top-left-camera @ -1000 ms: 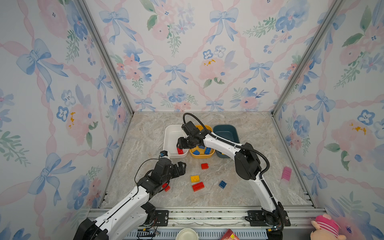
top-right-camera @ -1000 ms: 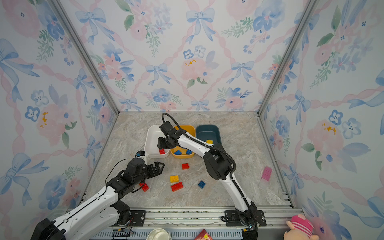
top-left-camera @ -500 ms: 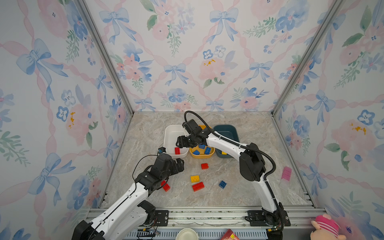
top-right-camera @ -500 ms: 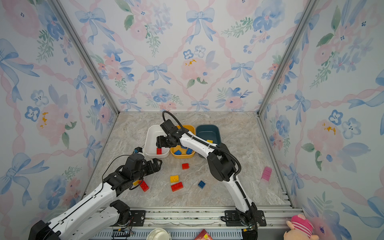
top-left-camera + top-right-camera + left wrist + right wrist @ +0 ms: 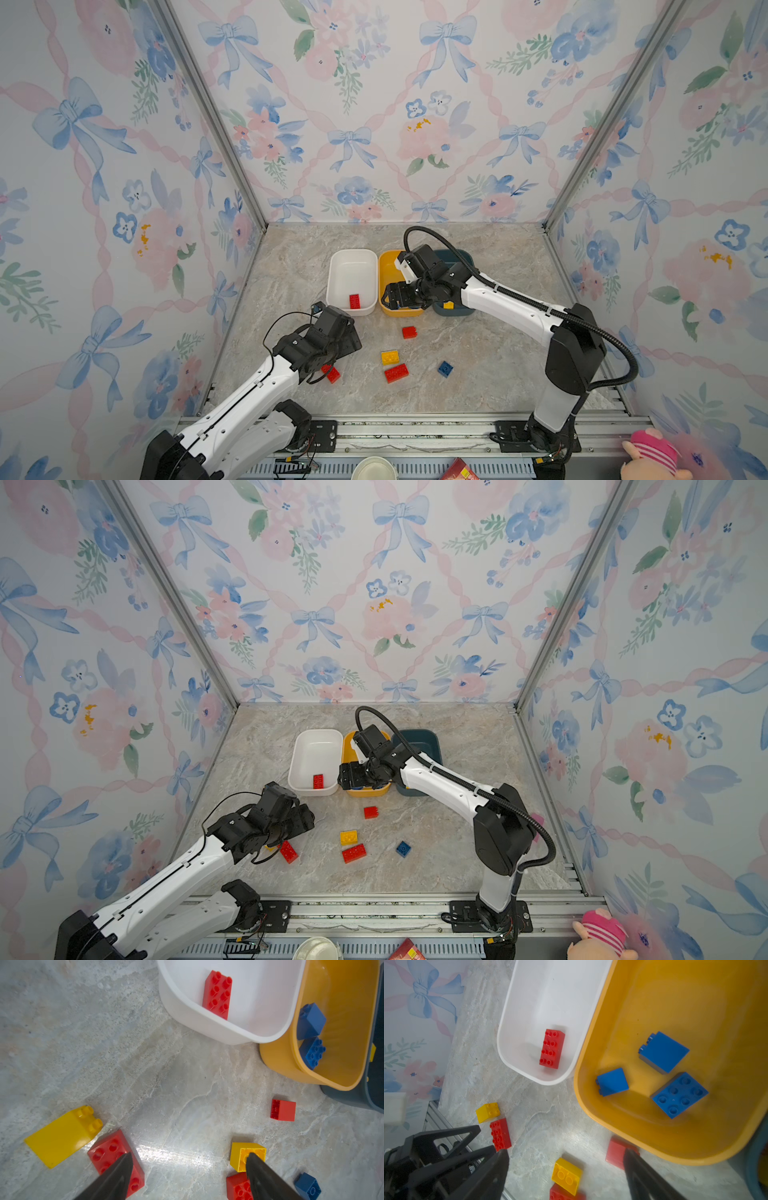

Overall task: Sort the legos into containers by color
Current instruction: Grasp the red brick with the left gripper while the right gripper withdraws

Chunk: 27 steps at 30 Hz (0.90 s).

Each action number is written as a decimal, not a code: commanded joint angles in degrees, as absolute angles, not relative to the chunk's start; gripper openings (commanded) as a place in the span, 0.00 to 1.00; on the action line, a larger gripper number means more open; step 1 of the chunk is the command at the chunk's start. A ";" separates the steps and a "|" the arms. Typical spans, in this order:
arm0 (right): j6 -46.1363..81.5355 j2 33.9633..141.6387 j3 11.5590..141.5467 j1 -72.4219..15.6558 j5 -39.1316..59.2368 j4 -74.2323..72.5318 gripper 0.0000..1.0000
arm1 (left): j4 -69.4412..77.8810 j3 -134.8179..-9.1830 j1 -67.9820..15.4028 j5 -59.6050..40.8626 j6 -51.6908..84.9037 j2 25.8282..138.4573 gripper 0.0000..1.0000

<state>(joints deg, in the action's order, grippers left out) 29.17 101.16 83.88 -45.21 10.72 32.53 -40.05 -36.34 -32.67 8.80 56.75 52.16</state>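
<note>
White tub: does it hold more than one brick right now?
No, in a top view the white tub holds a single red oblong brick near its front wall and nothing else.

The workspace is enclosed on three sides by a back wall (image 5: pixel 395 124), a left wall (image 5: pixel 104 208) and a right wall (image 5: pixel 685 208). All three are covered in the same pale wallpaper, on which blue bows, crossed pink ribbons and pink and blue flowers with green leaves are printed. The walls are joined at the rear corners by two aluminium posts (image 5: pixel 210 112). The base is formed by a counter (image 5: pixel 511 257) with a grey-beige marbled surface, bordered at the front by a ribbed aluminium rail (image 5: pixel 415 428). The scene is evenly lit, and a bright glare patch (image 5: pixel 166 1153) is seen on the counter in the left wrist view.
</note>
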 commanded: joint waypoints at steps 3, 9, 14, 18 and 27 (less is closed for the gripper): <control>27.87 92.47 74.77 -44.62 11.03 36.45 0.95 | -47.17 -36.67 -33.15 10.54 61.58 52.16 0.85; 28.98 85.23 67.81 -44.45 11.69 37.84 1.00 | -47.19 -33.48 -33.12 9.68 64.34 53.67 0.84; 29.08 81.45 66.03 -44.01 11.60 39.44 0.98 | -47.02 -31.16 -31.76 8.77 65.30 53.94 0.84; 28.97 80.36 65.75 -43.65 11.60 39.86 0.97 | -46.48 -29.77 -30.51 8.68 65.74 53.68 0.83; 29.34 79.33 65.04 -42.87 12.44 39.33 0.97 | -45.07 -28.68 -29.43 8.45 65.14 55.80 0.78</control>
